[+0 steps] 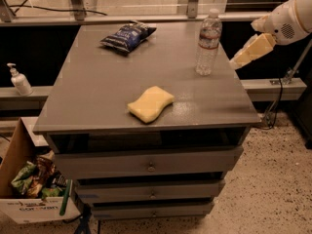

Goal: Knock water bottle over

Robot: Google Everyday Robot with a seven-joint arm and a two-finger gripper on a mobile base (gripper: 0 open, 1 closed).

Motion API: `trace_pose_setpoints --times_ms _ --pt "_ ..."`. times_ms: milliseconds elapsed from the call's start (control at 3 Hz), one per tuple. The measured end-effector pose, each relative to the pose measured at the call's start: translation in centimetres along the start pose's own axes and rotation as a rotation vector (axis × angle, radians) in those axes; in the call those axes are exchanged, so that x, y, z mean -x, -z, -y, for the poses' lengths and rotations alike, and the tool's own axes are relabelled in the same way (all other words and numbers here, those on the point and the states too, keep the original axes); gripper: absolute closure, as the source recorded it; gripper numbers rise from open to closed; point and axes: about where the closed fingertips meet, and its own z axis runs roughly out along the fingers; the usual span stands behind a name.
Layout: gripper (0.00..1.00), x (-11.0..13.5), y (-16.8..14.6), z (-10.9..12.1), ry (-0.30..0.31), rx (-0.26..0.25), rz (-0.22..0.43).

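gripper (241,58) beside water bottle (208,43), seemingly not touching

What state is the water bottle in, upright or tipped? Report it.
Upright: the water bottle stands on its base on the table, cap uppermost. The gripper hangs beside it, past the table edge, not touching.

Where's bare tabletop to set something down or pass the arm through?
Biggest bare patch: left half of the table, from the chip bag to the front edge, left of the yellow sponge. Also free: the strip between sponge and water bottle. Tightest: right edge, where the gripper hangs off-table beside the bottle.
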Motion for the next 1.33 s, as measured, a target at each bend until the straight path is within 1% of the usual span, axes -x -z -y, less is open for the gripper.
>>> trace_pose_setpoints --times_ms 333,667,1000,1333 --pt "0.00 0.8 -1.1 0.8 -0.050 0.000 0.093" --pt "0.00 2.4 -2.4 1.8 -0.075 0.007 0.187" --pt "0.00 4.1 -3.6 2.1 -0.076 0.027 0.246" --pt "0.00 5.3 -5.2 1.1 -0.065 0.077 0.267"
